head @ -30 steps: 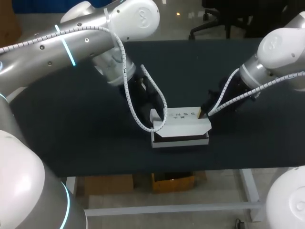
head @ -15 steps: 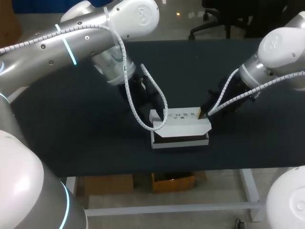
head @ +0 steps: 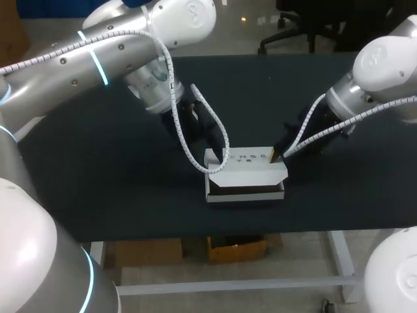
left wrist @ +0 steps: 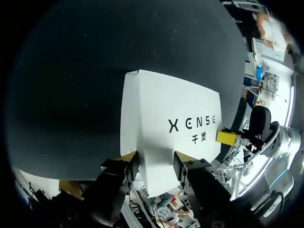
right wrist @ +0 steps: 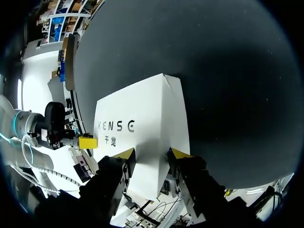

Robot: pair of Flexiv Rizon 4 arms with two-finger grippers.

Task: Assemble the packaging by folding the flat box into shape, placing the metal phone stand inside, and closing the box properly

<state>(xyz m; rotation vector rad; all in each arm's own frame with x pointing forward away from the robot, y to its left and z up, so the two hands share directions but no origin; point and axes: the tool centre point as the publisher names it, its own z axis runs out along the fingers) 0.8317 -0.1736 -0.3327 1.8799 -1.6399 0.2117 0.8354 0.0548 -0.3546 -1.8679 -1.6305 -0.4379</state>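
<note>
Head view: a white box (head: 246,171) sits on the dark table (head: 98,189), toward 6 o'clock from the table's middle and near the front edge. Its printed top panel faces up. The side toward 6 o'clock gapes, with a dark slot between the top flap and a low white lip; I cannot tell what lies inside. My left arm (head: 98,59) comes in from 10 o'clock and puts my left gripper (head: 210,158) at the box's 9 o'clock end, where a short end flap stands up. A white coiled cable (head: 186,147) loops down beside it. My right arm (head: 384,72) comes in from 2 o'clock, with my right gripper (head: 279,154) at the box's 3 o'clock end, one yellow tip showing at the back corner. Left wrist view: the box's end fills the gap between my fingers (left wrist: 124,158), both yellow tips pressed on it from either side, clamped. Right wrist view: the same, my fingers (right wrist: 124,154) grasping the white wall from two sides. In each wrist view the other gripper's yellow tip shows at the box's far end.
</note>
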